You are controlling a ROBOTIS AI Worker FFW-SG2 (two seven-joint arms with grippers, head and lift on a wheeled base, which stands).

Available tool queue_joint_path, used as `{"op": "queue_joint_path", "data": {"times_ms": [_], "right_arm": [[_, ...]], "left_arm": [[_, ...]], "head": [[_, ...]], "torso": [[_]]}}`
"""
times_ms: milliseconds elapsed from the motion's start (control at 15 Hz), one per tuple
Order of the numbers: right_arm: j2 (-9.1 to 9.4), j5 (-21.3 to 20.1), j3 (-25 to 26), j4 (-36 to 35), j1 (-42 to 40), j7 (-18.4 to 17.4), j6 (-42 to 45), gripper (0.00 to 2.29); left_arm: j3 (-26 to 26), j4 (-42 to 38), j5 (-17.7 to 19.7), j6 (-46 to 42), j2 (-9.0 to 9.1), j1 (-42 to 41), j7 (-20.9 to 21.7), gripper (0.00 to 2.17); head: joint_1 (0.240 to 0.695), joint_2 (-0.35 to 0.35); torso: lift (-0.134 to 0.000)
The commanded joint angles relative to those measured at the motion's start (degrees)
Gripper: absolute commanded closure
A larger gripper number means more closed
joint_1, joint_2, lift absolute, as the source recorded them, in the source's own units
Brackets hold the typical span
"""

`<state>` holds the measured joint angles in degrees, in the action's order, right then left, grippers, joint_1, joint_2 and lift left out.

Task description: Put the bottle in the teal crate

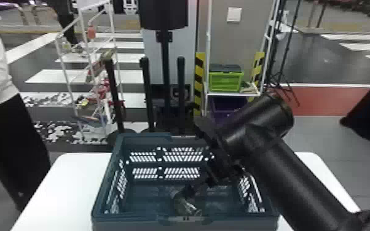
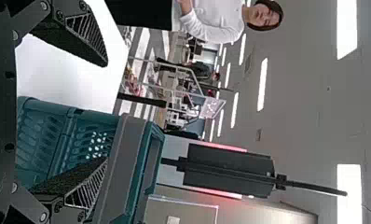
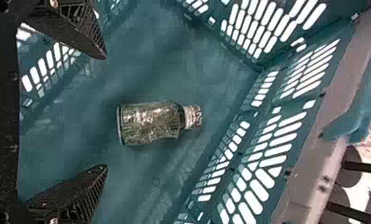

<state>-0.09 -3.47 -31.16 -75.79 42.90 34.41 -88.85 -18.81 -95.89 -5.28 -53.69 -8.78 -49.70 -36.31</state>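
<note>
Head view: R arm (image 1: 304, 181) hides far R corner of teal crate (image 1: 132, 219); btm edge cuts off crate's near side & desk (image 1: 49, 184). R pincer (image 1: 190, 191) is a dark blur nr bottle (image 1: 186, 209); can't tell where tips end. R wrist view: marks on cap (image 3: 194, 116) too small to read.

The landmark is a tall black post with a thick cylindrical top (image 1: 163, 15). Nearer than it is a white, round-cornered table (image 1: 55, 181). Left of it, a white wire rack (image 1: 86, 3) stands by broad white floor stripes (image 1: 49, 76). Right of it, a grey wall (image 1: 246, 40) bears a white square plate (image 1: 234, 14) above a lime-green drawer box (image 1: 226, 82); farther right lies red flooring (image 1: 322, 98). Above it, a pale grey ceiling (image 2: 309, 93) carries bright rectangular light panels (image 2: 346, 28).
</note>
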Motion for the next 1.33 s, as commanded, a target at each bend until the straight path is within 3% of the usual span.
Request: {"op": "queue_joint_path", "data": {"times_ms": [0, 400, 600, 733, 933, 1067, 1267], "right_arm": [[0.14, 0.1, 2.3, -9.3, -1.9, -0.8, -1.2, 0.05], [0.14, 1.8, 4.4, -34.2, -12.0, -9.1, -1.2, 0.05], [-5.01, 1.9, 8.8, -48.1, -22.2, -13.9, -1.2, 0.05], [-8.61, 3.6, 15.4, -56.6, -31.7, -16.7, -1.2, 0.05], [-11.16, 8.8, 27.2, -67.0, -47.3, -17.5, -0.8, 0.05], [-10.9, 9.9, 32.6, -69.5, -59.3, -17.6, 19.5, 0.05], [-8.7, 11.4, 37.4, -65.8, -75.6, -18.2, 60.1, 0.05]], "left_arm": [[0.0, 0.0, 0.0, -0.1, -0.28, -0.1, 0.0, 0.18], [0.0, 0.1, -0.4, -0.5, -0.98, -0.6, -0.1, 0.18], [-0.1, 0.0, -0.7, -0.5, -1.42, -0.7, 0.0, 0.18], [-0.3, -0.4, -0.8, -0.5, -1.86, -0.9, 0.1, 0.19], [-0.9, -1.0, -1.2, -0.3, -3.09, -0.9, 0.1, 0.19], [-1.0, -1.1, -1.6, 0.0, -3.44, -0.8, 0.2, 0.19], [-1.5, -0.7, -1.8, 1.1, -4.14, -0.1, 0.4, 0.19]], "head": [[0.499, 0.0], [0.499, 0.0], [0.499, 0.0], [0.499, 0.0], [0.499, 0.0], [0.499, 0.0], [0.499, 0.0]], "torso": [[0.0], [0.0], [0.0], [0.0], [0.0], [0.0], [0.0]]}}
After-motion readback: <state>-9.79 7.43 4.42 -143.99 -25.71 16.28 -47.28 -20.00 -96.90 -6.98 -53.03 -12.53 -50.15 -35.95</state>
